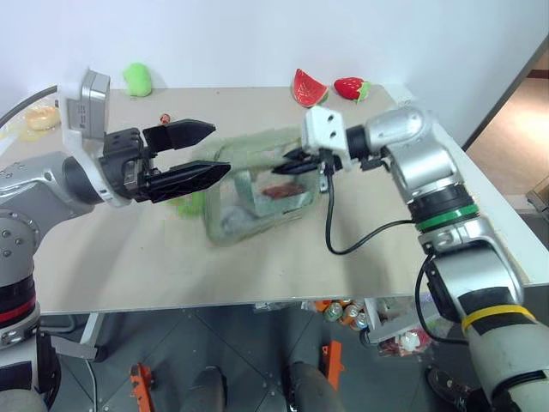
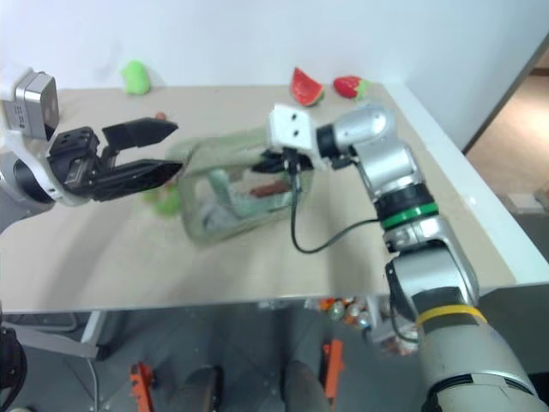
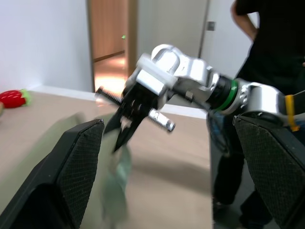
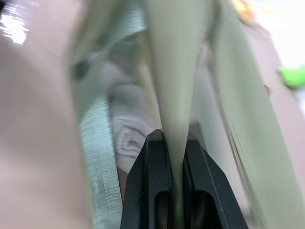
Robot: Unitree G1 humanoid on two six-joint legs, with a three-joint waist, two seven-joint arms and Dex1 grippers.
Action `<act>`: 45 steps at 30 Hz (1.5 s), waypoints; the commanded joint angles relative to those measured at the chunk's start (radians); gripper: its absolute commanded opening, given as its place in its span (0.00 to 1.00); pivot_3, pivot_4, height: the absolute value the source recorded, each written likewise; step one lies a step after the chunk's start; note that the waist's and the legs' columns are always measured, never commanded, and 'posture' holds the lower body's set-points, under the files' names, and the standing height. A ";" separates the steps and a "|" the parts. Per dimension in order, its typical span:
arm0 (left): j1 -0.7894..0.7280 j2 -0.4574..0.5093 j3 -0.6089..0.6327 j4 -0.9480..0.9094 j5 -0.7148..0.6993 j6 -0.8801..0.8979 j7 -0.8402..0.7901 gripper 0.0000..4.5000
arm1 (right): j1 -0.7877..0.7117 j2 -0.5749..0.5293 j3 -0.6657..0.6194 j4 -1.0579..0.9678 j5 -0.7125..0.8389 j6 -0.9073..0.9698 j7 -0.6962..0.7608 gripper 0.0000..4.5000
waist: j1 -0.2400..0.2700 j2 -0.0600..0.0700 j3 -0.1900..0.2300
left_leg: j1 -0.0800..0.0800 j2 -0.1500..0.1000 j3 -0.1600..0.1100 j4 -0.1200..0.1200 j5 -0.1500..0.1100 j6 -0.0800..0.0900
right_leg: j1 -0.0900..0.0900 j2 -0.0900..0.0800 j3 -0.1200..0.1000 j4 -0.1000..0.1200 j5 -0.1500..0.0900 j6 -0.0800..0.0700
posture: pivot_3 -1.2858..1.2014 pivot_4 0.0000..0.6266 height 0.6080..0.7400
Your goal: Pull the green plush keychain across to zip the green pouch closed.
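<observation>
Left eye view showed a beige desk (image 1: 171, 266) set against a white wall, with the green pouch (image 1: 257, 184) lying near its middle, its clear window side facing the near edge and pale and red items visible inside. The right gripper (image 1: 296, 165) reached in from the right side of the desk and met the pouch's top at its right end. In the right wrist view, its two black fingers (image 4: 157, 191) were pressed together on a flat sage-green strip of the pouch, which ran up out from between them. Whether that strip was the strap handle or the zipper edge could not be told.

The left gripper (image 1: 190, 154) hung above the desk just beside the pouch's left end, its fingers spread wide and holding nothing. The left wrist view looked between those fingers toward the right gripper, with a person in dark clothing (image 3: 271, 52) standing behind.

A bit of bright green fuzz, likely the green plush keychain (image 1: 190, 204), showed on the desk at the pouch's left end, partly hidden beneath the left gripper.

Along the desk's far edge lay a light-green plush toy (image 1: 137, 79) toward the left corner, and a watermelon slice toy (image 1: 307, 87) and a strawberry toy (image 1: 349, 87) toward the right corner.
</observation>
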 commanded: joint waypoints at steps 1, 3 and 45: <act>0.055 0.044 0.051 0.009 0.071 -0.048 -0.024 1.00 | -0.069 0.008 -0.042 -0.020 0.000 -0.005 -0.032 0.02 | -0.010 0.000 0.000 | 0.000 0.000 0.001 -0.001 0.000 0.001 | -0.002 0.001 0.001 0.000 0.000 0.000 | 0.52 0.24 1.00; 0.086 0.057 0.077 0.025 0.091 -0.061 -0.031 1.00 | -0.060 0.014 -0.029 -0.046 -0.011 0.005 -0.033 0.02 | -0.014 0.000 0.000 | 0.000 0.001 0.001 -0.002 -0.001 0.001 | -0.002 0.001 0.001 0.001 -0.001 -0.001 | 0.52 0.24 1.00; 0.120 0.050 0.128 0.037 0.083 -0.039 -0.018 1.00 | 0.096 -0.155 -0.182 -0.044 0.067 0.284 -0.025 0.70 | -0.023 0.000 0.001 | -0.001 0.002 0.004 -0.007 0.000 0.001 | -0.006 0.002 0.004 0.001 -0.002 -0.001 | 0.52 0.24 1.00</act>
